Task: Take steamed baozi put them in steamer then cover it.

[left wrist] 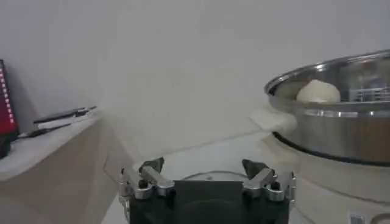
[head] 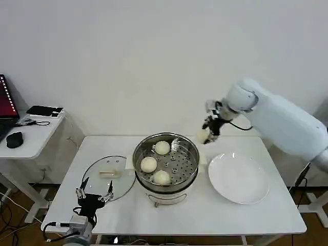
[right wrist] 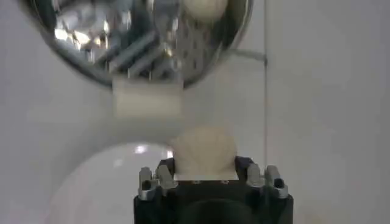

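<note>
**Listener:** What does the head view give you?

**Operator:** I see a white table (head: 246, 215). The steamer (head: 166, 163) sits at its middle with three baozi (head: 162, 147) on the perforated tray. The cover (head: 106, 177) lies flat on the table just left of the pot. An empty white plate (head: 238, 178) lies to the right. My right gripper (head: 207, 134) hangs above the table between pot and plate, clamped on a fourth baozi (head: 202, 135). My left gripper (head: 94, 192) waits high at the near left, fingers spread, over the cover's near edge.

**Listener:** And the left wrist view?

**Operator:** The fingers (left wrist: 151, 177) stand apart, gripping nothing. The pot wall (left wrist: 341, 131) rises beyond, one bun (left wrist: 318, 92) showing over the rim.

**Listener:** The right wrist?

**Operator:** A bun (right wrist: 203, 148) is pinched between the fingers (right wrist: 159, 178), with the plate (right wrist: 103, 182) below and the pot (right wrist: 140, 42) ahead.
</note>
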`<state>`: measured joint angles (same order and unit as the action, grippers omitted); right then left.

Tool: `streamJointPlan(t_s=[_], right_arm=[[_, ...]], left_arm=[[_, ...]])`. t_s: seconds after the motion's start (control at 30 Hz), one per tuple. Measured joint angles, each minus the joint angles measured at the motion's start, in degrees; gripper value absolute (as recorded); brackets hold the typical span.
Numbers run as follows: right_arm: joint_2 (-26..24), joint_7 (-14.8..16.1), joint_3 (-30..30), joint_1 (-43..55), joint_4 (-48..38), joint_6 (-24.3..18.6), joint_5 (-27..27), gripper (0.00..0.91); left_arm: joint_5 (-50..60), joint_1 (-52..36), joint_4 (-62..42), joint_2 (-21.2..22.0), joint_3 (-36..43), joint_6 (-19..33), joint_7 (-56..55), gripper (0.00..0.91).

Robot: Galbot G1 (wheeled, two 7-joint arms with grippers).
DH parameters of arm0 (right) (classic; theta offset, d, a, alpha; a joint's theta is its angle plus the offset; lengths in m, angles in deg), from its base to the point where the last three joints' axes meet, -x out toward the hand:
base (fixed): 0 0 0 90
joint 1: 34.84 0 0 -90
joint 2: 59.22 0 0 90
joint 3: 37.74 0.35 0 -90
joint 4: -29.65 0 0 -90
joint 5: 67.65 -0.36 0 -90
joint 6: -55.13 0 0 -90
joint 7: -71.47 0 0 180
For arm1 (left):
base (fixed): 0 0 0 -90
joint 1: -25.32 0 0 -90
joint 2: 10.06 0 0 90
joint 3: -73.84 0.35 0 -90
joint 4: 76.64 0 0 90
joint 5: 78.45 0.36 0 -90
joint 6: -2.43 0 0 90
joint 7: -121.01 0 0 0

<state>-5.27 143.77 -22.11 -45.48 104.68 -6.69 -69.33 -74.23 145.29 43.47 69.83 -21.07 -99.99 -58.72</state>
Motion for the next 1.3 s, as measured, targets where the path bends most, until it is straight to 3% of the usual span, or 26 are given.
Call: streamJointPlan(t_s=[0.27, 0.5, 0.9, 1.3], right_arm=[[5.87, -0.49, -5.81, 3.41, -1.31, 2.86, -6.09, 0.655], [8.42, -0.88, -11.67, 4.57, -2.34, 3.95, -8.08, 0.655], [10.21, -1.31, -18.98, 4.81, -2.77, 4.71, -8.04, 0.655], [11.26, -1.94, -20.64, 3.76, -4.57, 4.44, -6.23, 0.655]], left_arm=[[-0.14, -0.23, 1.23, 0.49, -0.11, -0.13, 0.19, 0.907], [-0.14, 0.02, 1.32, 1.1, 0.13, 0.0, -0.12, 0.907], [-0.15, 0.86, 2.73, 1.17, -0.03, 0.12, -0.46, 0.907], [0.02, 0.88, 2.58, 1.23, 0.04, 0.45, -0.76, 0.907]])
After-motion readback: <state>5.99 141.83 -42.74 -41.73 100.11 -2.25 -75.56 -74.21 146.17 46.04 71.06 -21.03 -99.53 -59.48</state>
